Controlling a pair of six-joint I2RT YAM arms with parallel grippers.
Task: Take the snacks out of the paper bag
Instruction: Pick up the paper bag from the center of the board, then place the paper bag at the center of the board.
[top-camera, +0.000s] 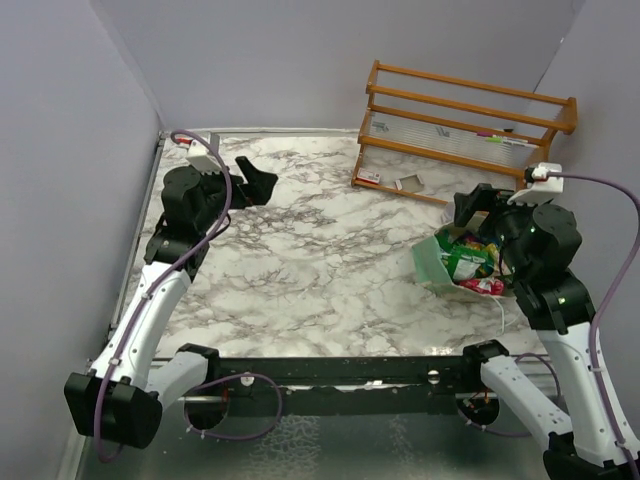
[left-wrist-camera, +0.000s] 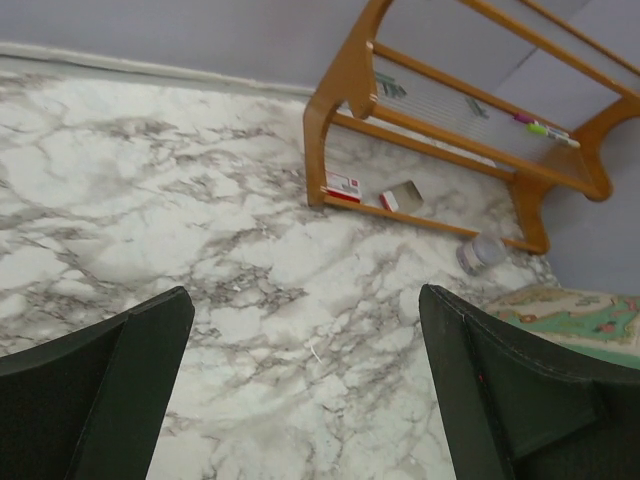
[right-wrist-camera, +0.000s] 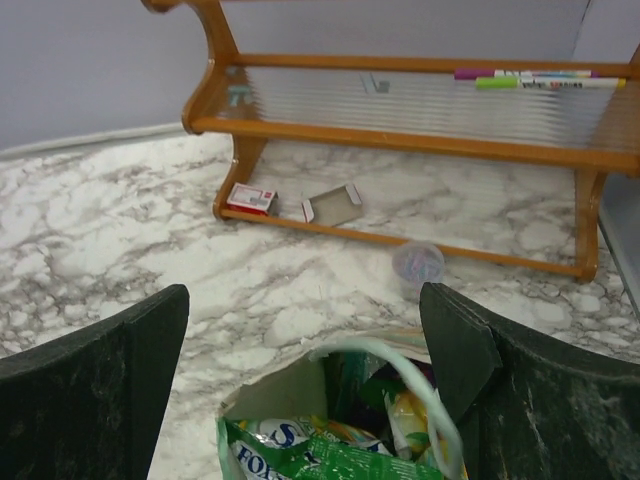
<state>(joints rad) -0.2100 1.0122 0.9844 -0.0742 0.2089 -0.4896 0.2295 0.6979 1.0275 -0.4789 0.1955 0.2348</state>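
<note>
The mint-green paper bag (top-camera: 432, 264) stands open at the right of the marble table, under my right arm. Snacks fill it: a green packet (top-camera: 466, 262) on top, a red-pink one (top-camera: 484, 286) beside it. In the right wrist view the bag's mouth (right-wrist-camera: 290, 385) sits just below my open right gripper (right-wrist-camera: 305, 330), with the green packet (right-wrist-camera: 330, 455), a yellow one (right-wrist-camera: 410, 420) and a cord handle (right-wrist-camera: 420, 385) showing. My right gripper (top-camera: 478, 205) hovers over the bag, empty. My left gripper (top-camera: 258, 180) is open and empty at the far left, above bare marble (left-wrist-camera: 305, 340).
A wooden slatted rack (top-camera: 465, 125) stands at the back right with markers (right-wrist-camera: 530, 78) on its shelf. A small white-and-red box (right-wrist-camera: 250, 198) and an open carton (right-wrist-camera: 335, 205) lie under it. A small clear round lid (right-wrist-camera: 417, 263) lies by the bag. Grey walls enclose the table.
</note>
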